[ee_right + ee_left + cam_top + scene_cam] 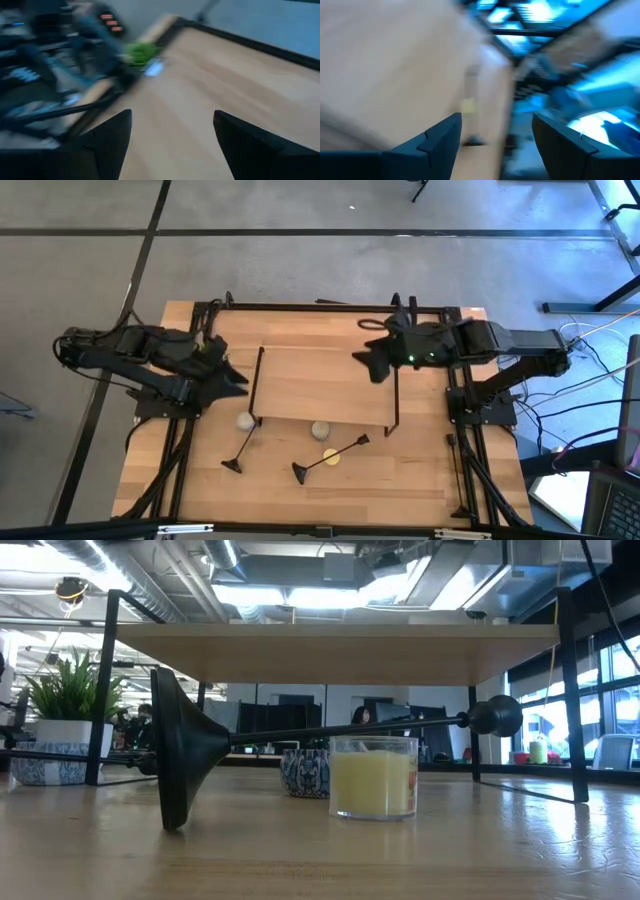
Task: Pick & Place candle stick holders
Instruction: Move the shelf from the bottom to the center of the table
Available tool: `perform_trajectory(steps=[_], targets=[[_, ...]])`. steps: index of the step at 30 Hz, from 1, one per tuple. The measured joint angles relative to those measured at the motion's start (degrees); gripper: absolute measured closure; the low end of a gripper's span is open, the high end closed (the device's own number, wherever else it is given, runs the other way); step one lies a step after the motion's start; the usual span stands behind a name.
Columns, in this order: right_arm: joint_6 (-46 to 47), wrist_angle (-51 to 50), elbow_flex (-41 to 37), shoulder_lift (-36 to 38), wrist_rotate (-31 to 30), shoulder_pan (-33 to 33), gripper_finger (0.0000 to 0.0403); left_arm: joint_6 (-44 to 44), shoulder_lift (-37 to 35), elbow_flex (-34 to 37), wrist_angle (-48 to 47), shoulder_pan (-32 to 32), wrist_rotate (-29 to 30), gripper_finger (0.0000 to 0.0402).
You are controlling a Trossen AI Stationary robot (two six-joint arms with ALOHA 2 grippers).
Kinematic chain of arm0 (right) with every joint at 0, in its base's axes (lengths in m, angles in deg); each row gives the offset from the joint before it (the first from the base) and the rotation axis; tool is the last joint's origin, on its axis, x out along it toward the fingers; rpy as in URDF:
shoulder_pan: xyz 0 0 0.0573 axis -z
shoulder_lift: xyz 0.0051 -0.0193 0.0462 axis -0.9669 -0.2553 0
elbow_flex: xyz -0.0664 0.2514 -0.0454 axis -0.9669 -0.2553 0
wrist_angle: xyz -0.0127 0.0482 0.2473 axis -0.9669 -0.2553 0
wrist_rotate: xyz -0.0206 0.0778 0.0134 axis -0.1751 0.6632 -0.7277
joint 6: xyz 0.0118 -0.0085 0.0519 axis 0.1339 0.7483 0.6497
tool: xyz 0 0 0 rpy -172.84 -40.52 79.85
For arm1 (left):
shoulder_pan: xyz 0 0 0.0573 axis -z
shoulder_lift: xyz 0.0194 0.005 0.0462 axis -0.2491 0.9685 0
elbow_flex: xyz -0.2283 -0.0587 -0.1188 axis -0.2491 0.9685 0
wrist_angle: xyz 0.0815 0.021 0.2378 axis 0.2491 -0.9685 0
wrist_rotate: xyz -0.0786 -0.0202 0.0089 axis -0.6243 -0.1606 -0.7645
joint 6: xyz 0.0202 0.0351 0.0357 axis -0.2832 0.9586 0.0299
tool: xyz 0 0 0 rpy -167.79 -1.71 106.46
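Note:
Two slim black candle stick holders lie on their sides on the table in front of the wooden shelf point(320, 385). One point(242, 446) is at the near left. The other point(330, 456) is near the middle, its round base point(180, 750) resting on the table and its stem and cup end point(495, 715) off the table. A third holder lies at the right of the table. My left gripper point(238, 383) point(497, 135) is open and empty by the shelf's left end. My right gripper point(362, 360) point(172, 135) is open and empty over the shelf's far right part.
A yellow candle in a glass point(372, 777) point(330, 457) stands beside the middle holder. Two pale candles point(245, 420) point(320, 430) stand at the shelf's near edge. The shelf's black legs point(102, 690) point(568, 690) stand on the table. There is bare wood along the near edge point(400, 480).

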Motion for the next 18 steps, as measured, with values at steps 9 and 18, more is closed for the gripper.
perform_trajectory(steps=[9,18], targets=[[0.83,4.52,0.02,-1.0,3.73,-9.54,0.0119,0.07,2.58,0.0,12.39,9.93,-3.86,0.0165],[17.59,-9.47,0.02,-5.03,10.65,-17.96,0.0119,-5.28,9.82,0.0,1.07,14.69,-4.21,0.0182]])
